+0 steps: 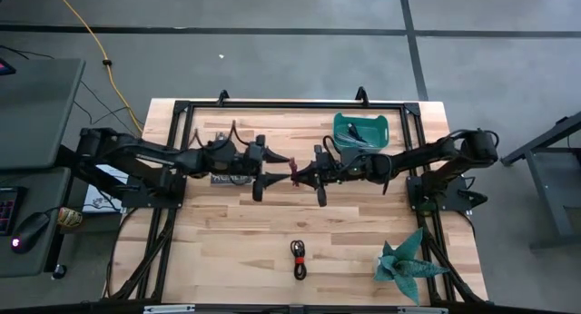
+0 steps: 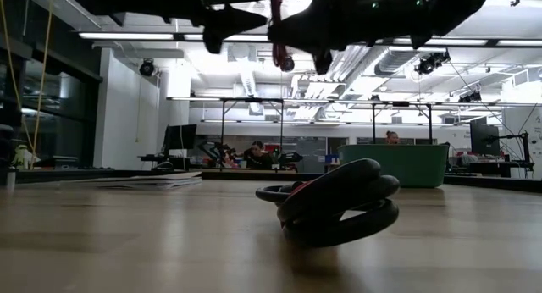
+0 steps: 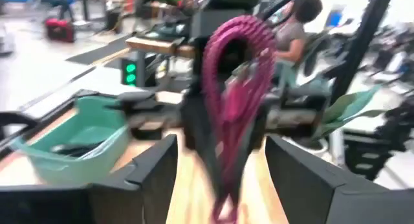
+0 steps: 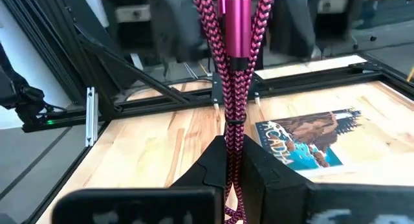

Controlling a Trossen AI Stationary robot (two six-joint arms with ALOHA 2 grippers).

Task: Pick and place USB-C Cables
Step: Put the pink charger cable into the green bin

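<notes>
The left gripper hangs above the middle of the bench, its fingers spread wide with nothing between them. In its wrist view the pink cable hangs just ahead of the open fingers, lined up with the gap but touching neither one.

That pink cable sits between the two grippers, well clear of the bench top. It is a thin braided cord folded into a loose hank, so it likely weighs very little, flexes freely and will swing or slip if pinched at one strand. The best hold looks to be across the whole bundle near the stiff plug end, where the strands lie together.

The right gripper holds it just so: its fingers are closed tight on the bundled strands, the loop and plug standing out beyond the tips.

Further right, a green bin stands at the far side of the bench. A red-and-black cable lies coiled on the near side, untouched.
</notes>
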